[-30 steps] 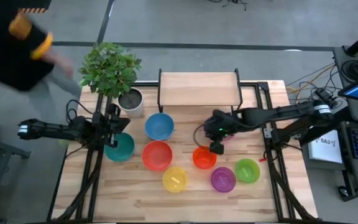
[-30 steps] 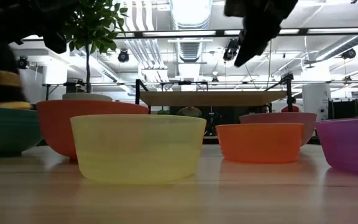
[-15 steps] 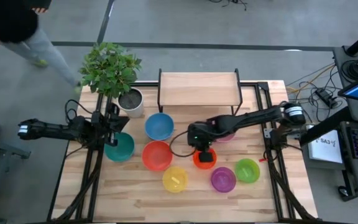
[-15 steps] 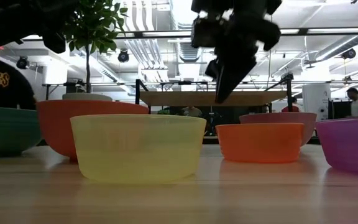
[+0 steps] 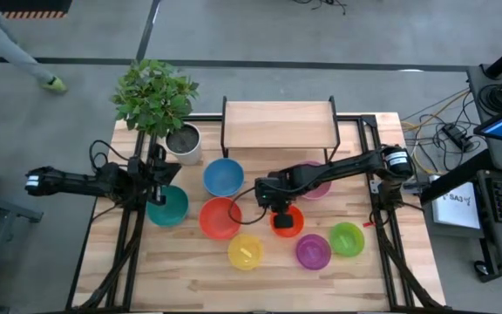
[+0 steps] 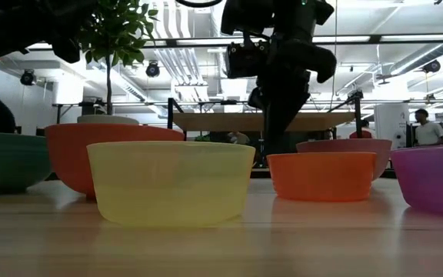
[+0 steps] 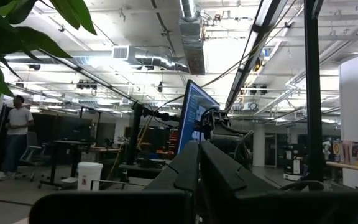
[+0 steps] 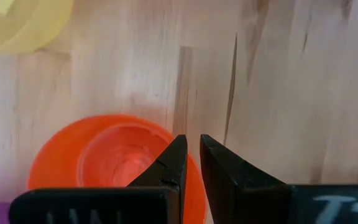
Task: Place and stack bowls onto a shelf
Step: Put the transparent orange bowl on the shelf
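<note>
Since the earlier frames the right arm has swung in from the right side and lowered, so the right tool (image 5: 279, 209) now hangs over the far-left rim of the orange bowl (image 5: 287, 221); the person who stood at the counter's far-left corner has walked off, only a leg (image 5: 20, 57) showing at the edge. In the right wrist view the fingers (image 8: 173, 163) stand nearly together, a thin gap between them, just above the orange bowl's rim and gripping nothing. The shelf (image 5: 279, 124) stands bare at the far middle of the counter (image 5: 190, 279). Crowding the orange bowl are the red bowl (image 5: 220, 218) to its left, the yellow bowl (image 5: 245, 251) nearer the front, the purple bowl (image 5: 313, 251) and green bowl (image 5: 347, 239) to its right, and the pink bowl (image 5: 316, 183) behind, partly under the arm. The blue bowl (image 5: 223, 177) sits before the shelf, the teal bowl (image 5: 169, 207) farther left beside the potted plant (image 5: 157, 98). The left tool (image 5: 159, 176) waits by the teal bowl, its fingers (image 7: 191, 171) pressed together and empty.
</note>
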`<action>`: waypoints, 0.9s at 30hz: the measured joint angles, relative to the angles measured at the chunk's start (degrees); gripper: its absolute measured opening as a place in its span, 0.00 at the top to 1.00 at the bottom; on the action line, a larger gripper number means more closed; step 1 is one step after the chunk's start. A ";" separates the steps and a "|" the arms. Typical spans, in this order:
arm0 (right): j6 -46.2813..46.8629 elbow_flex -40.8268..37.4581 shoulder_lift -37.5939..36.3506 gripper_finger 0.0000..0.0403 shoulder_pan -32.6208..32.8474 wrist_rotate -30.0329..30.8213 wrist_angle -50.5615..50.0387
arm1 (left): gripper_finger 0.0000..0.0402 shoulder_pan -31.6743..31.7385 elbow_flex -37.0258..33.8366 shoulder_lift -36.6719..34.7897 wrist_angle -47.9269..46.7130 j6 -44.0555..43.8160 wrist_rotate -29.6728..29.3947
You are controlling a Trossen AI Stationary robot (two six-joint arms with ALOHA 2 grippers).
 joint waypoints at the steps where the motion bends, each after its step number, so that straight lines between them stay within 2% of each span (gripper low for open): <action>1: 0.37 0.21 0.00 0.92 0.00 -0.01 -0.77 | 1.00 0.00 0.00 0.00 0.00 0.02 0.00; 4: 0.35 0.37 0.00 0.90 0.00 0.46 -1.39 | 1.00 0.00 0.00 -0.04 0.24 0.02 0.00; 7: -1.46 0.37 0.00 0.88 0.02 3.86 -1.95 | 1.00 0.00 0.00 0.00 1.03 0.57 0.00; 13: -4.52 0.37 -0.33 0.97 0.02 4.08 -2.90 | 1.00 0.00 0.00 -0.02 1.24 1.51 0.00; 17: -1.11 0.40 -0.48 0.95 0.04 3.92 -2.79 | 1.00 0.00 0.00 -0.02 1.49 1.51 0.00; 21: 0.93 0.46 -0.50 0.85 0.04 2.28 -3.69 | 1.00 0.00 0.00 0.00 1.58 1.51 0.00; 27: -0.12 -0.20 -0.48 0.62 0.28 2.19 -4.32 | 1.00 0.00 0.00 0.00 1.62 2.14 0.00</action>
